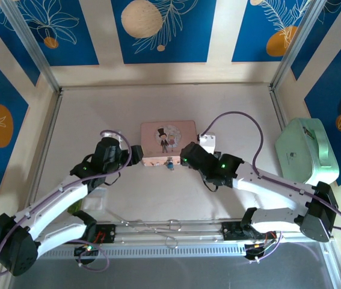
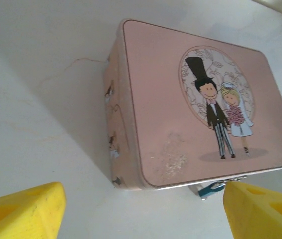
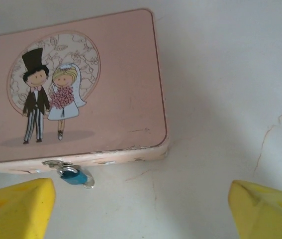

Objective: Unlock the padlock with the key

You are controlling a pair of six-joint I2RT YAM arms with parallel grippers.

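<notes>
Scene: a white table [image 1: 158, 198] walled by panels painted blue with pale leaves and orange fruit, two arms reaching in from the near edge.
Box: a pink rectangular tin box [image 1: 168, 142], its lid showing a cartoon groom in a top hat and a bride with a bouquet, lies flat near the table's middle, lid up.
Padlock: the tiny blue-teal padlock with a thin silver shackle [image 3: 74, 176] hangs from the silver hasp at the middle of the box's near wall, its body lying on the table just below the rim.
Key: a small silvery piece [image 3: 88, 183] lies against the padlock's right side in the right wrist view; whether it is the key cannot be told.
Left gripper: the left gripper [image 1: 135, 154] is at the box's left near corner, released, its yellow fingers [image 2: 24, 211] spread wide with bare table between them and the padlock just beside the right-hand finger.
Right gripper: the right gripper [image 1: 188, 155] is at the box's right near corner, likewise released, yellow fingers [image 3: 16, 206] wide apart and gripping nothing, the padlock near the left-hand finger.
Between them: the padlock sits in the gap between the two grippers, touched by neither.
Right edge: a mint-green hard case [image 1: 307, 150] rests well apart from the box.
</notes>
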